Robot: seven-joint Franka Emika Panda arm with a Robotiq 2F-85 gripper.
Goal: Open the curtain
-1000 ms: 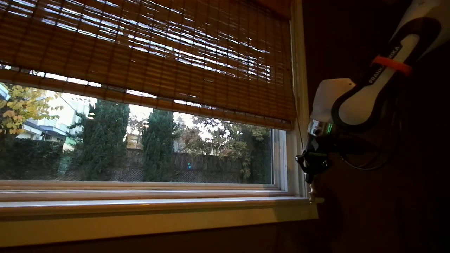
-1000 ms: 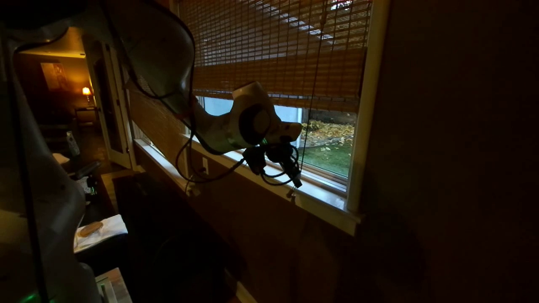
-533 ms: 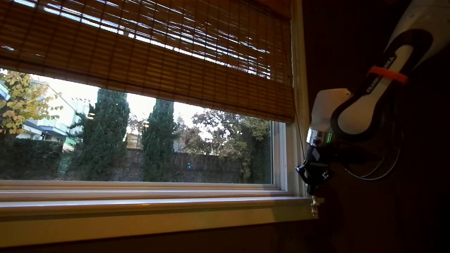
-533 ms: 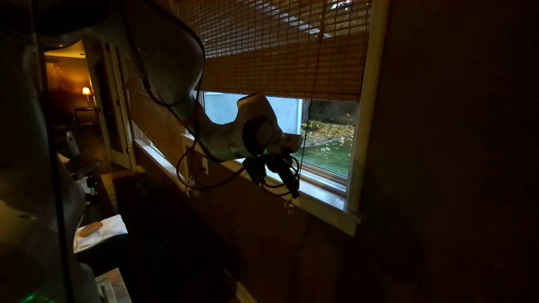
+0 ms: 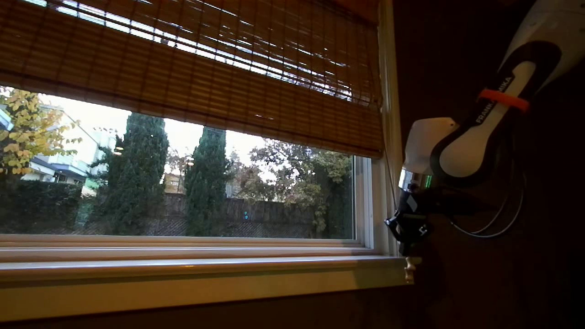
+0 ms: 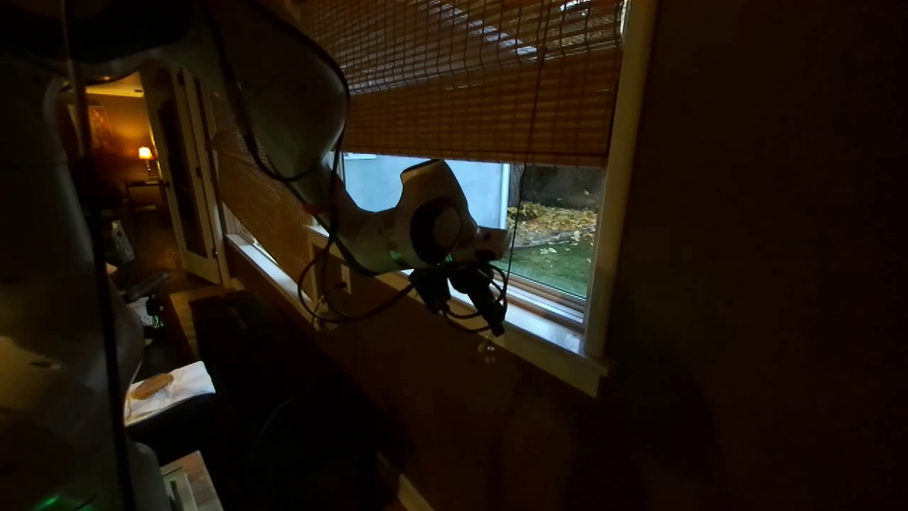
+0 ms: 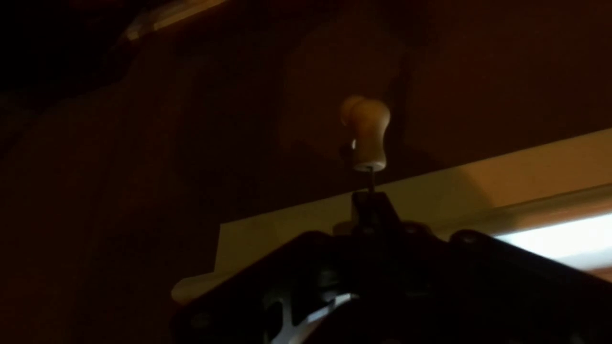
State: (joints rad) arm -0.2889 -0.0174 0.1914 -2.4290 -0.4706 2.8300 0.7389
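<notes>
Bent arm, claw downward, clenched

The top edge cuts off the blind in both exterior views. The arm too is cut off in both, and it hides part of the window in an exterior view. An orange band covers some of the lettering. In the wrist view the fingers run past the bottom edge and hide the cord where it passes between them; the nearer knob covers most of another. A brown oval is too small to identify.
</notes>
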